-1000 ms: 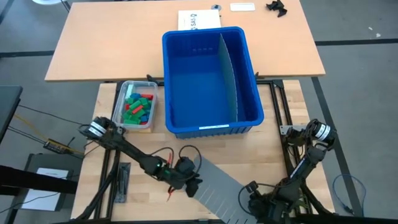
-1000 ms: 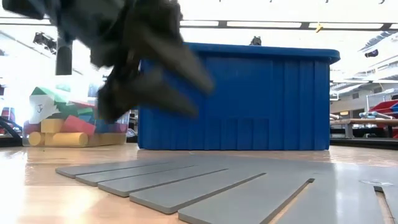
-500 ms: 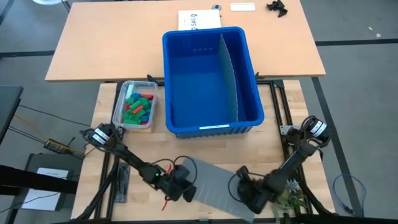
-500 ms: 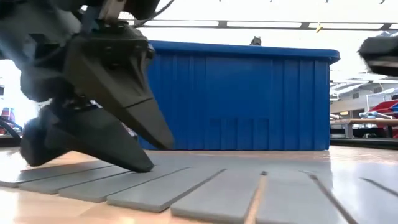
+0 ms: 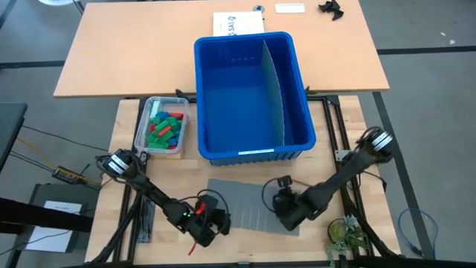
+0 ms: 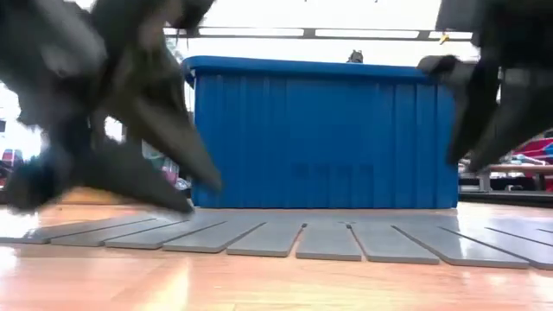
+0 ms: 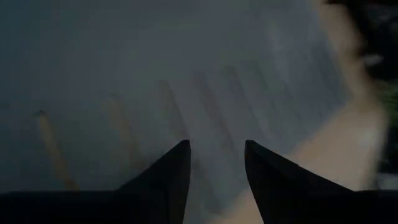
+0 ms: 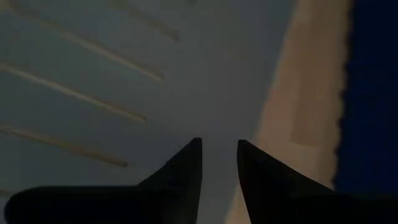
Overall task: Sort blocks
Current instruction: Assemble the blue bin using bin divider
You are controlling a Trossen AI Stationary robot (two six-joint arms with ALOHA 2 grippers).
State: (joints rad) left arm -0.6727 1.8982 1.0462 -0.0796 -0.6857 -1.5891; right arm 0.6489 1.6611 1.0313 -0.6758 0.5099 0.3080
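Note:
The blocks (image 5: 164, 130), red, green and blue, lie in a small clear tub (image 5: 143, 123) left of the big blue bin (image 5: 253, 97). A grey slotted panel (image 5: 249, 205) lies flat on the table in front of the bin. My left gripper (image 5: 220, 221) is open and sits low at the panel's near left corner, with the panel (image 7: 155, 74) spread beyond its fingers. My right gripper (image 5: 282, 208) is open by a narrow gap and hangs above the panel's right part (image 8: 124, 74). In the low view it stands clear of the panel (image 6: 276, 235). My left gripper slants down over the grey panel's near left corner (image 7: 205, 186). I cannot tell whether its fingertips touch the panel. Nothing shows between the fingers.
The blue bin has a grey divider (image 5: 274, 89) standing inside it. A second table (image 5: 134, 45) behind holds papers. A small green plant (image 5: 343, 232) sits at the near right. Bare wood (image 8: 298, 124) shows between the panel and the bin.
The grey panel has turned flat on the table from a slant to nearly parallel with the near edge, its right end swinging toward the bin. My right gripper has moved toward the far left and risen. My left gripper has rolled and shifted a little toward the near left.

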